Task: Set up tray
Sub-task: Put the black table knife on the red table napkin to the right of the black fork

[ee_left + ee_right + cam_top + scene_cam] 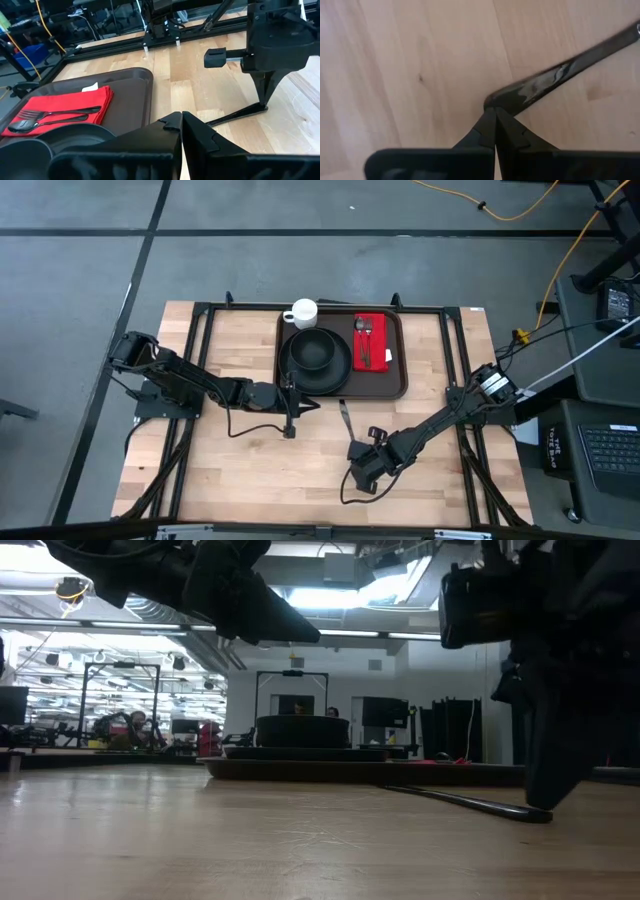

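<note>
The dark brown tray [397,387] sits at the table's far middle and shows in the left wrist view [136,82]. On it rest a round black plate with a bowl [316,354], a white cup [302,312] and a red napkin [372,340] bearing a fork and spoon [47,118]. A black knife [345,420] lies flat on the wood in front of the tray. My right gripper [354,446] stands over the knife's near end, shut. My left gripper [314,403] is shut and hovers just before the tray's near rim, left of the knife. My right gripper comes from above, pointing down, and its shut fingertips [492,112] meet the knife's near end [495,100]. The tips seem to pinch that end only at their free ends. The knife [470,802] lies along the table, pointing away toward the tray.
Black frame rails [200,340] run along the table's left, right and far sides. Bare wood [250,470] spreads over the near half of the table. Cables hang from the right arm near the table's right edge [500,380].
</note>
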You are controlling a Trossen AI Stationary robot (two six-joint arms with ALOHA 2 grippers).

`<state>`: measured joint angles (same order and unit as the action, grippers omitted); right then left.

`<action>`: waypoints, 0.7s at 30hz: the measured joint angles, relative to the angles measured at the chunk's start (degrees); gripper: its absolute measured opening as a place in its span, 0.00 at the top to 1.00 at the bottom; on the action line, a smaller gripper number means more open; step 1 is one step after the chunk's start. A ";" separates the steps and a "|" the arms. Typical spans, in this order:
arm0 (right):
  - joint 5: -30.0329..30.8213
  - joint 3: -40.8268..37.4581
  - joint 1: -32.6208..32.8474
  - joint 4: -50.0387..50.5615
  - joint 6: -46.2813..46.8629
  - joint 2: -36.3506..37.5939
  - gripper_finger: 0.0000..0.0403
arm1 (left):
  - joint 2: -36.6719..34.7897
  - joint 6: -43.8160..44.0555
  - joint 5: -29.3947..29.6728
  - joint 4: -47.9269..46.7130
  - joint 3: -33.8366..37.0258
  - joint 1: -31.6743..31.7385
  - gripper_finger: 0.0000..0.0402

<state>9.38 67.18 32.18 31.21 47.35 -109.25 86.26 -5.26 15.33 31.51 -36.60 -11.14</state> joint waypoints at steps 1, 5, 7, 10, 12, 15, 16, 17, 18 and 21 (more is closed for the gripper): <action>0.03 0.00 0.00 -0.18 -0.02 0.04 0.99 | 0.00 0.00 0.00 0.00 0.00 0.00 0.98; 0.05 0.00 0.00 -0.23 -0.04 0.04 0.99 | 0.00 0.00 0.00 0.11 0.00 0.00 0.99; 0.09 0.00 0.00 -0.16 -0.02 -0.09 0.99 | 0.00 0.00 0.02 0.13 0.00 0.00 0.99; 0.16 0.00 0.00 -0.16 0.06 -0.24 0.99 | 0.00 0.00 0.02 0.15 0.00 0.00 0.99; 0.27 0.04 0.00 -0.29 0.12 -0.58 0.99 | 0.00 0.00 0.00 0.17 0.00 0.00 0.99; 0.35 0.14 0.00 -0.16 0.06 -0.93 0.99 | -0.02 -0.02 0.01 0.20 0.00 0.00 0.99; 0.31 0.17 0.00 -0.12 0.04 -1.01 0.99 | -0.02 -0.02 0.01 0.20 0.00 0.00 0.99; 0.16 0.17 0.00 0.27 0.00 -1.01 0.99 | -0.02 0.00 0.02 0.22 0.00 0.00 0.99; -0.28 0.21 0.00 0.49 -0.02 -1.03 0.99 | -0.02 -0.02 0.02 0.28 0.00 0.00 0.99; -1.71 0.26 -0.09 1.22 -0.12 -1.04 0.99 | -0.02 -0.02 0.02 0.36 0.00 0.00 1.00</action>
<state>7.67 67.44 32.10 32.43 47.23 -110.29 86.24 -5.28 15.35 31.86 -36.60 -11.14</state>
